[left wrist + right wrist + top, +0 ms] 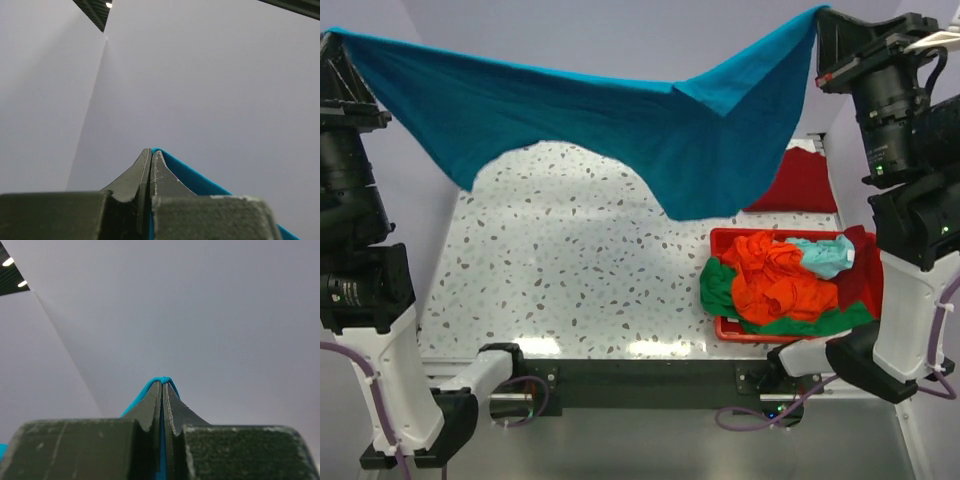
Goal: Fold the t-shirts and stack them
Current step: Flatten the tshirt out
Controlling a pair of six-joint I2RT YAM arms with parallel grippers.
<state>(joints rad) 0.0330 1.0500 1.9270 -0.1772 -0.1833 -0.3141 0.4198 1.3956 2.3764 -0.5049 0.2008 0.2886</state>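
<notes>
The teal-blue t-shirt (620,125) hangs stretched high above the table between both grippers. My left gripper (332,38) is shut on its left corner at the top left; a blue edge (200,182) shows beside the pinched fingers (151,152). My right gripper (822,14) is shut on its right corner at the top right; blue cloth (150,386) wraps over the fingertips (163,383). Orange (775,275), green (718,285), pale aqua (825,255) and dark red (855,270) t-shirts lie heaped in the bin.
The red plastic bin (725,328) stands at the table's near right. A dark red cloth (798,185) lies flat on the table beyond it. The speckled white table (570,260) stretches below the hanging shirt. Both wrist views face bare grey walls.
</notes>
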